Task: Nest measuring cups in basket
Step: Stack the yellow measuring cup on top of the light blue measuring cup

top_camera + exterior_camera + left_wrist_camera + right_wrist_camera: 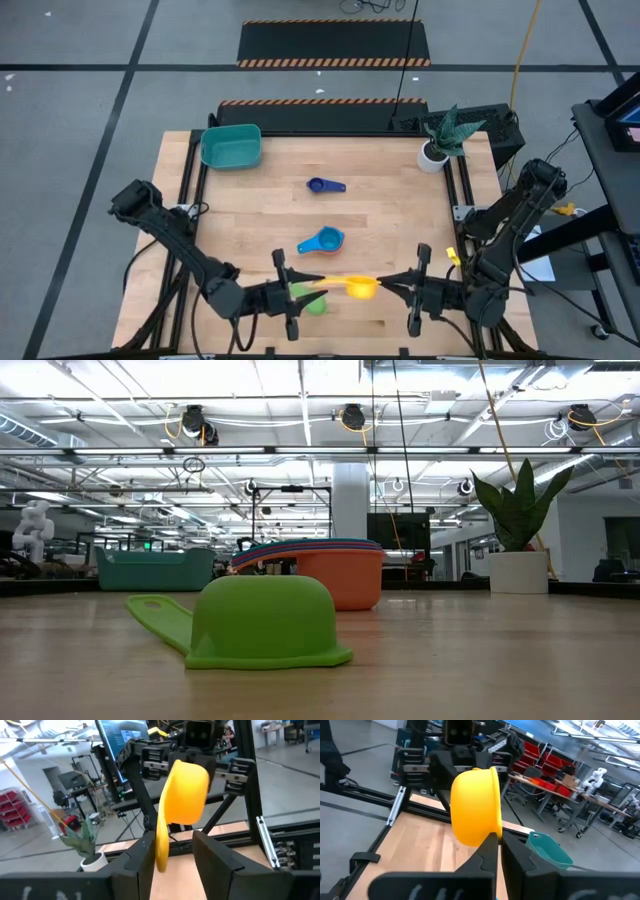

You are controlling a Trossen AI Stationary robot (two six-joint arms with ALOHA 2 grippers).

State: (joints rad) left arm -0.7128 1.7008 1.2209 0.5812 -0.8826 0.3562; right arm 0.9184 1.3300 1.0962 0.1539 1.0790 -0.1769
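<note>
The yellow measuring cup (361,288) hangs above the table's near edge between my two grippers. My right gripper (382,288) is shut on it. My left gripper (318,287) is open, and the cup's handle (161,847) stands between its fingers, close to one. Below, a green cup (265,622) lies upside down, rim on the table. A stack of nested cups (322,241), orange outermost (340,585), sits mid-table. A dark blue cup (325,185) lies farther back. The teal basket (232,146) stands at the far left corner. My right gripper pinches the yellow cup's bowl wall at the rim (496,827), on the side opposite the handle, one finger inside and one outside. The fingers come level from the table's right. The cup is lifted clear, on its side, handle toward my left gripper. My left gripper: whether a finger (142,860) touches the handle I cannot tell; a gap shows to the other finger.
A white plant pot (434,155) with a spiky plant stands at the far right corner. Bare wood lies between the stack and the basket. The table's frame rails run along both side edges.
</note>
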